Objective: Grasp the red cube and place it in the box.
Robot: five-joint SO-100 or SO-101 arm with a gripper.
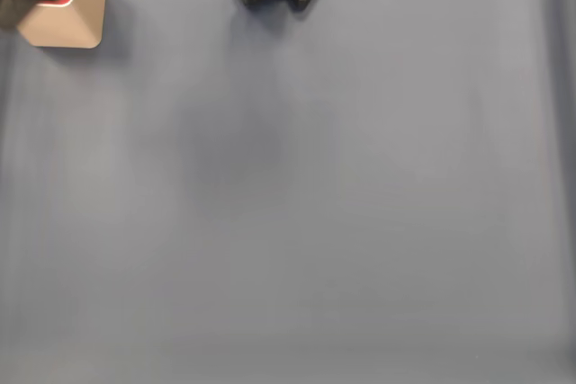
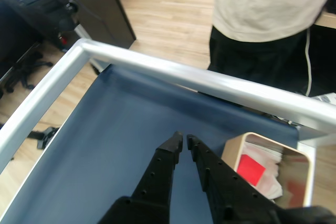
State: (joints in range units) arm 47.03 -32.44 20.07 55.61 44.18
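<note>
At the bottom of the wrist view, the gripper [image 2: 184,141] points up the frame with its two black fingers nearly together, only a thin slit between the tips, and nothing held between them. It hangs over bare blue mat [image 2: 121,145] and touches neither the box nor anything else that can be seen. Just to the right of the fingers sits the box [image 2: 239,142], tan-walled with a white lining, and the red cube [image 2: 250,170] lies inside it on crumpled white paper. By that placing, the task looks essentially finished. The cube appears small, rigid and light, with flat faces that would suit a pinch on two opposite sides; its sharp edges should keep it from rolling. In the fixed view the box [image 1: 76,24] stands at the top-left corner of the mat, partly covered by the dark arm. Beyond the metal table rail [image 2: 220,85] a person [image 2: 262,3] stands close by.
</note>
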